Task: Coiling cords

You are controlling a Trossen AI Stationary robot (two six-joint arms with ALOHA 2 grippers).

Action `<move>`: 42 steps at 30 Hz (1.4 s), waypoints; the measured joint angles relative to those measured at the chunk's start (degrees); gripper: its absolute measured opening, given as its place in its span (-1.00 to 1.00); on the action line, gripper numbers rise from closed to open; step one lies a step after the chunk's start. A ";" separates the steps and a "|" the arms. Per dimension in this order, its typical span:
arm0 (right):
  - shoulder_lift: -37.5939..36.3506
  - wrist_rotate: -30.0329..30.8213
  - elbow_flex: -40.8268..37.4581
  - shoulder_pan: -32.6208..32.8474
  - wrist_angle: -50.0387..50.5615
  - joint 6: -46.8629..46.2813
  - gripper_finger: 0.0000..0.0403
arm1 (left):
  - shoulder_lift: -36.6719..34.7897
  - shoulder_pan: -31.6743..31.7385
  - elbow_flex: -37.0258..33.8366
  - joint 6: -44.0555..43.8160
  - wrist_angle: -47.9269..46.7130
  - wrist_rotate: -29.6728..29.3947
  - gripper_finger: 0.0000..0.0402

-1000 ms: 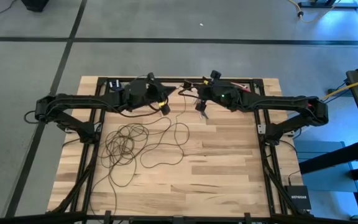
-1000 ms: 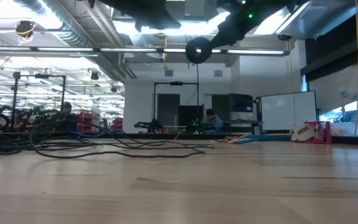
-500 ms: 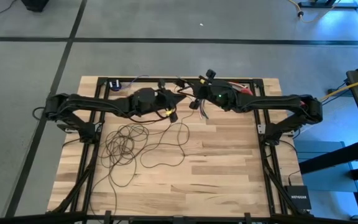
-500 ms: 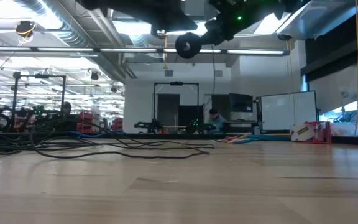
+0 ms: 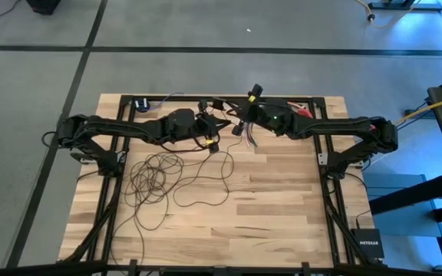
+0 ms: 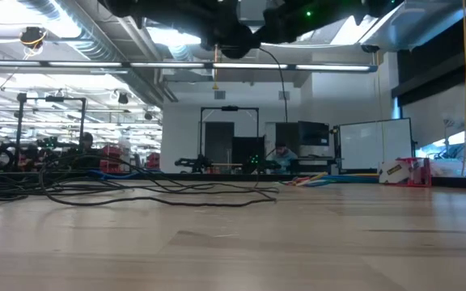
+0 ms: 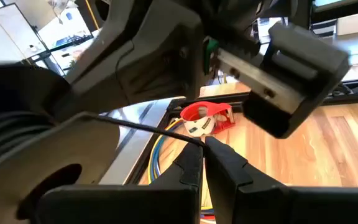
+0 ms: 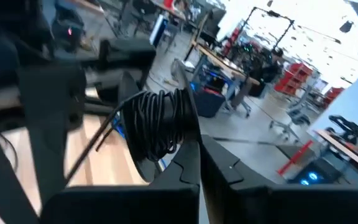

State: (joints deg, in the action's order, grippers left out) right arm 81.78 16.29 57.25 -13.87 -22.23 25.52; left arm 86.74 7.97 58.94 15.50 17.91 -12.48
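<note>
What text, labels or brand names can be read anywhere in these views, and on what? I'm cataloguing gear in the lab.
"NETGEAR": on the small black box on the table's right edge near the near right corner, in the high view.
The roll with a white and red label in the left wrist view: print too blurred to read.
Nothing else is legible.

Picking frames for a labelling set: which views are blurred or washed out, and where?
High view: evenly lit and sharp, the cord loops clear on the table. Low view: bright ceiling lights leave the arms overhead as silhouettes. Left wrist view: nearby arm parts are soft. Right wrist view: heavily blurred, background windows blown out, wound cord still readable.
</note>
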 joint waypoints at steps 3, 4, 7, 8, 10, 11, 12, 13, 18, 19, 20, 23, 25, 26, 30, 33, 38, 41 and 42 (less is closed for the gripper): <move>0.00 -1.12 0.00 0.00 -1.89 -1.08 -1.00 | -0.09 0.01 0.10 -0.03 -0.25 0.06 -0.97; 0.00 -1.41 -0.02 -0.02 -2.41 -1.16 -1.00 | -0.11 0.12 0.11 -0.05 -0.32 0.07 -0.97; 0.00 -1.95 -0.04 -0.02 -4.00 -1.53 -1.00 | -0.11 0.70 0.11 -0.46 -0.31 0.21 -0.97; 0.00 -2.05 -0.04 -0.02 -4.34 -1.86 -1.00 | -0.11 0.79 0.11 -0.96 -0.28 0.26 -0.97; 0.00 -2.53 -0.04 -0.04 -5.03 -2.88 -1.00 | -0.11 1.03 0.11 -1.55 -0.33 0.32 -0.97; 0.00 -3.08 -0.04 -0.04 -5.70 -3.13 -1.00 | -0.11 1.10 0.11 -1.60 -0.37 0.32 -0.97; 0.00 -3.46 -0.04 -0.04 -6.59 -3.34 -1.00 | -0.11 1.14 0.11 -1.74 -0.38 0.32 -0.97; 0.00 -3.70 -0.04 -0.04 -7.30 -3.67 -1.00 | -0.12 1.14 0.13 -1.84 -0.43 0.33 -0.97; 0.00 -5.35 -0.04 -0.02 -10.36 -5.71 -1.00 | -0.15 1.14 0.13 -2.07 -0.48 0.32 -0.97; 0.00 -5.32 -0.04 -0.02 -10.78 -5.81 -1.00 | -0.15 1.14 0.13 -2.07 -0.54 0.48 -0.97; 0.00 -5.39 -0.04 -0.02 -10.90 -5.81 -1.00 | -0.13 1.14 0.13 -2.07 -0.57 0.55 -0.97; -0.08 -5.38 -0.04 -0.04 -9.85 -5.64 -1.00 | -0.04 0.90 -0.01 -2.00 0.92 0.54 -0.97; 0.11 -5.32 0.07 -0.04 -9.78 -5.31 -1.00 | -0.02 0.36 -0.13 -2.15 3.79 0.42 -0.97; 0.22 -5.36 0.23 -0.04 -10.15 -5.31 -1.00 | 0.00 0.09 -0.13 -1.94 5.35 0.31 -0.97; 0.34 -6.61 0.28 -0.02 -9.88 -5.35 -1.00 | 0.00 -0.18 -0.11 -0.35 6.30 0.67 -0.97; 0.33 -8.13 0.26 -0.07 -10.66 -7.24 -1.00 | 0.00 0.85 -0.11 -0.66 4.65 -0.27 -0.97; 0.35 -9.99 0.11 0.02 -11.59 -9.28 -1.00 | -0.06 2.67 -0.07 -1.26 2.21 -2.85 -0.97; 0.35 -10.35 0.10 -0.09 -12.60 -10.59 -1.00 | -0.22 3.43 0.04 -1.26 0.86 -4.59 -0.97; 0.35 -10.33 0.09 -0.09 -12.71 -10.71 -1.00 | -0.20 3.64 0.04 -1.26 0.48 -4.97 -0.97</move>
State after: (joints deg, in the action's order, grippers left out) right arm 82.13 5.96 57.34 -13.96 -34.94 14.81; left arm 86.54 11.61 58.98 14.24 18.40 -17.46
